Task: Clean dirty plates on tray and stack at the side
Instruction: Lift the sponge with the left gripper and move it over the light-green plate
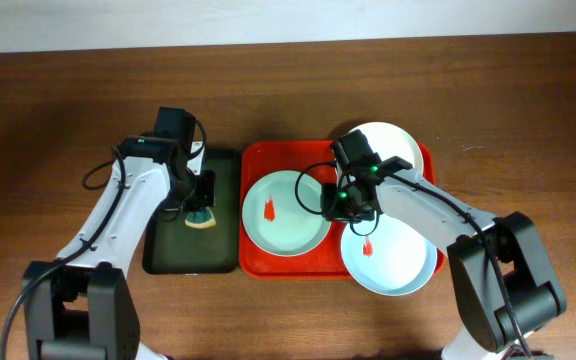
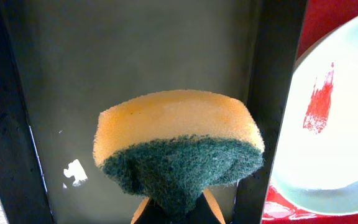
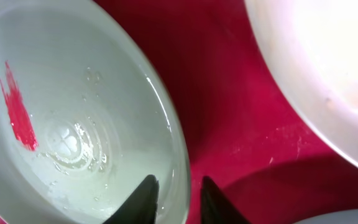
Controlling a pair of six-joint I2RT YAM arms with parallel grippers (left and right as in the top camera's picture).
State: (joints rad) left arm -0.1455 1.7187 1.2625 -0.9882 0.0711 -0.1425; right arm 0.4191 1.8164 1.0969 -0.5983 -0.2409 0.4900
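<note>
**A:** Step in hand, as I read it: the right arm steadies the left mint plate (image 1: 286, 212) on the red tray (image 1: 258, 155) so the sponge (image 2: 179, 146) can reach the red smear (image 1: 270, 209). What makes it go well?

**B:** Seat both fingers squarely on the rim before any load. The plate shows a sheen and droplets at centre, so it is probably slippery and a shallow pinch could skate off. Keep it flat, or barely tilted. The white plate (image 1: 393, 145) lies just behind the arm. The front mint plate (image 1: 393, 262) lies just under it and overhangs the tray's front edge. Either is easy to knock.

**A:** Right end effector (image 3: 178, 199)?

**B:** Narrowly apart, straddling that rim. One finger is inside the plate, the other outside over the tray floor. A sliver of red shows between the outer finger and the rim, so I judge it not clamped. It holds nothing.

**A:** Left end effector (image 2: 176, 214)?

**B:** Closed on the sponge, pinching its lower edge. The green scouring face is toward the wrist camera, yellow foam above. It hangs over the dark green tray (image 1: 193, 250), just beside the red one, touching no plate.

**A:** And for that arm?

**B:** It should clear both tray walls and put the scouring face on the smear with light pressure, but only once the plate is held. All three plates lie on the red tray; none are stacked on the counter (image 1: 48, 100).
</note>
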